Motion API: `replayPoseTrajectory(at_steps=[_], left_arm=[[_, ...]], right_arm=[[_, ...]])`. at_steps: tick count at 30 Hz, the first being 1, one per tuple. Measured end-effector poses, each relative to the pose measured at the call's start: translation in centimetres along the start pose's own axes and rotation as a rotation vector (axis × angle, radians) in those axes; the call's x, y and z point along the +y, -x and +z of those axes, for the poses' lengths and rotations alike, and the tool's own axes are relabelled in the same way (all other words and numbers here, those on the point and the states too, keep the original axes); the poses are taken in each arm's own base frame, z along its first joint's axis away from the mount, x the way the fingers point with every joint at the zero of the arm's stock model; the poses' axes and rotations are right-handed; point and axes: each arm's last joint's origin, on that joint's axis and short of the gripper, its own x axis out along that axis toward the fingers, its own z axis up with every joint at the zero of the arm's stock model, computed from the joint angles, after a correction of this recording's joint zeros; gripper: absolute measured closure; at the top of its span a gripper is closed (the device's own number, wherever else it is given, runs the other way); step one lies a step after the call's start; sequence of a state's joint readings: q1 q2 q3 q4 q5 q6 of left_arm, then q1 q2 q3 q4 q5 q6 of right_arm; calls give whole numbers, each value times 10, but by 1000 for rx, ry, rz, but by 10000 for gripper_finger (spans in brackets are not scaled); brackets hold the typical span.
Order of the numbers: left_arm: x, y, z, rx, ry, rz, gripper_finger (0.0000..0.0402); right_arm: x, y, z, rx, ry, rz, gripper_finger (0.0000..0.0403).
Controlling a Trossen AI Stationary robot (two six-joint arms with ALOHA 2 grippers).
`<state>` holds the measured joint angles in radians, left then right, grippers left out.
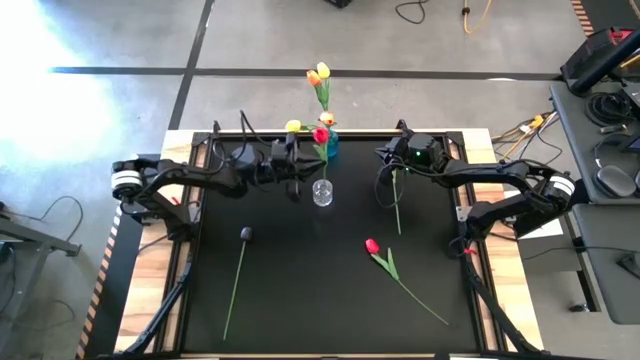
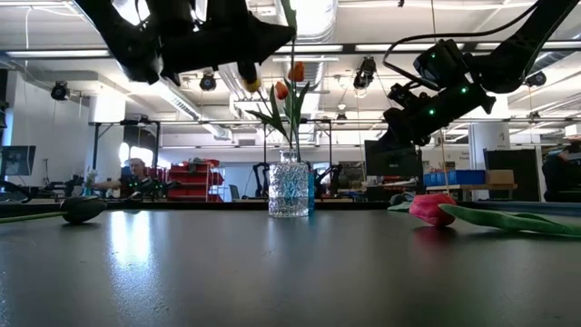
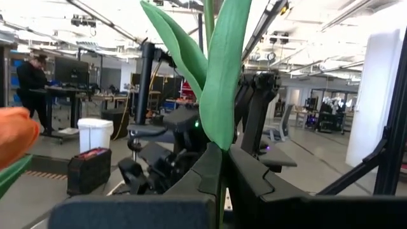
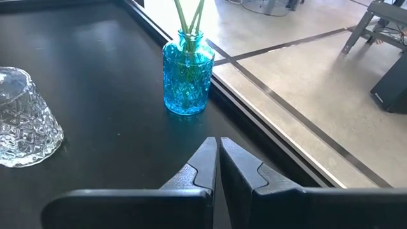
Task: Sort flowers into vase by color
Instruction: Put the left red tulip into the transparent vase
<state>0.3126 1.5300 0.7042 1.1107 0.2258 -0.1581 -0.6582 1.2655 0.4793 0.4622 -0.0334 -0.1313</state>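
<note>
Currently: left gripper point(image 1: 296, 172) clamps a tulip point(image 1: 320, 136) stem above clear vase point(image 1: 322, 192), table's point(image 1: 300, 300) far edge; right gripper point(image 1: 392, 152) closed, holding nothing.

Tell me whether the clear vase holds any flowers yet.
Empty: from above, the clear vase shows no stems, while the blue vase behind it holds several.

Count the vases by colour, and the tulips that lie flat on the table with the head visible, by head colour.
Blue vase: 1
Clear vase: 1
Dark-headed tulip, lying flat: 1
Red-headed tulip, lying flat: 1
Total: 4
</note>
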Motion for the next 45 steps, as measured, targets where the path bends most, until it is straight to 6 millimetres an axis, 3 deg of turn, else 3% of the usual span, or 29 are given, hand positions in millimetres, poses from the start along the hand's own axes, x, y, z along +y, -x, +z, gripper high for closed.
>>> replayPoseTrajectory(at_steps=[10,30,45], left_arm=[[0,5,-9,39,-12,14,401],[11,15,-48,164,-176,170,401],[13,14,-50,167,-183,210,322]], right_arm=[[0,0,0,1,-13,0,390],[0,0,0,0,-16,0,390],[0,0,1,-1,-1,0,390]])
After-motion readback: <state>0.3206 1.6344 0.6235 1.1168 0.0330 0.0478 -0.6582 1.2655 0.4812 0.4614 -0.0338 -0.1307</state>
